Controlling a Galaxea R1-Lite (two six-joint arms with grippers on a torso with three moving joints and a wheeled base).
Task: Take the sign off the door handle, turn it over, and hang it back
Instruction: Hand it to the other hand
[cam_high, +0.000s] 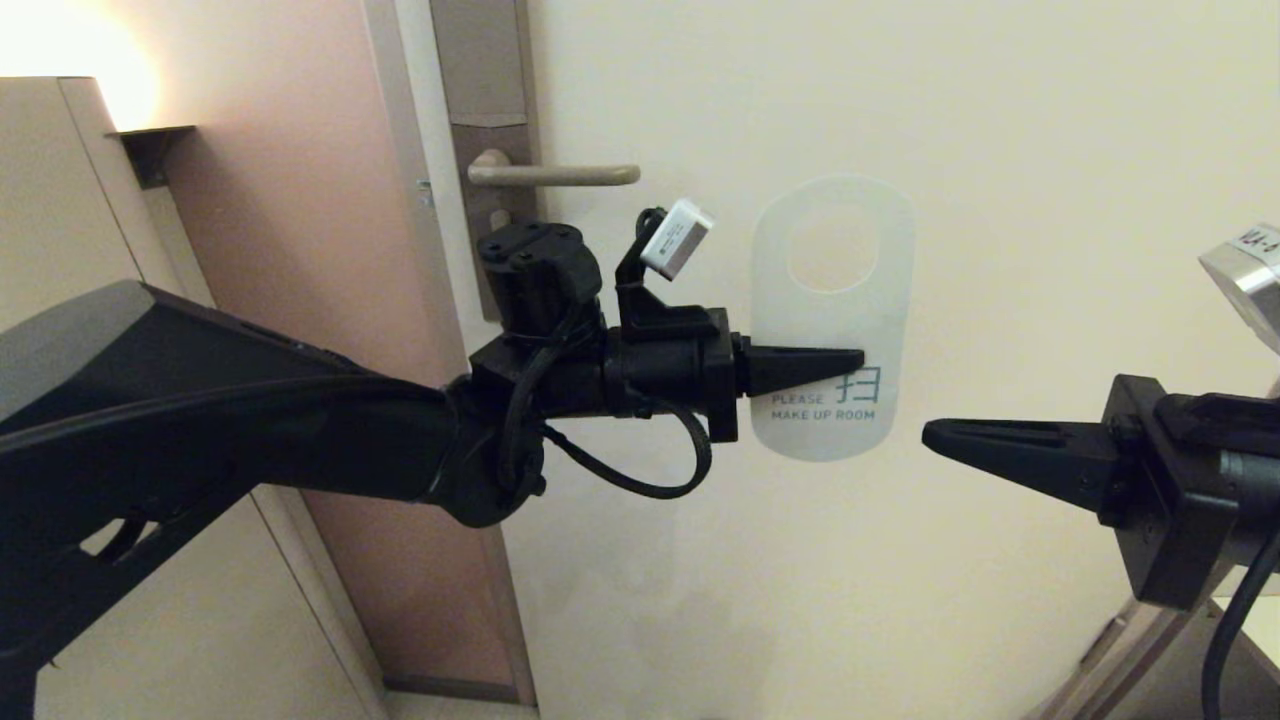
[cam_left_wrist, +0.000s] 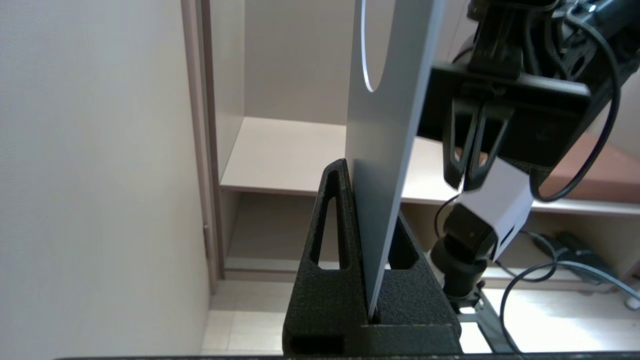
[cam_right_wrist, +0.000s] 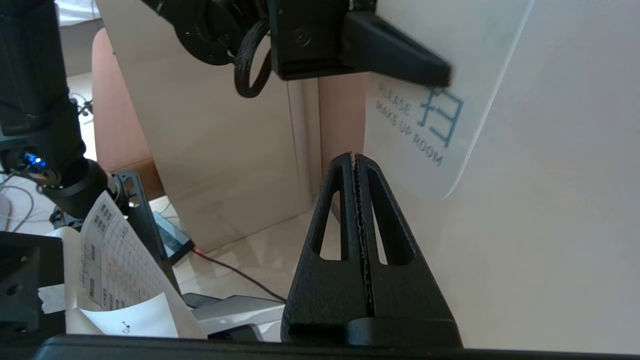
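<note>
We hold the sign (cam_high: 832, 300) in our left gripper (cam_high: 845, 362), whose jaws are squeezed tight on the sign's lower part, one jaw on each flat face. The sign is off the door handle (cam_high: 553, 175) now and hangs in the air in front of the pale door (cam_high: 1000, 120), touching nothing but our jaws. Its long way runs up and down. The big hole (cam_high: 832, 252) is at the top, above our jaws, and the round bottom end with the words sits just below them. The handle sits up and behind the left jaws, back along the arm, near but apart from the sign. We think the next move hinges on this: the hole has to go back over the free end of the handle, which points toward the sign, so the sign must travel back and up. Our right gripper (cam_high: 935, 434) has its jaws pressed together on nothing. Its tip points at the sign's side edge from the other side and stops near it without touching. The left gripper is the nearer one, since it already has the sign. The sign looks thin, flat and stiff, white on the face we see, with round ends. It says "PLEASE MAKE UP ROOM" in small blue-grey letters beside a blue mark. In the left wrist view (cam_left_wrist: 385, 150) it stands straight up, edge-on, between the jaws.
</note>
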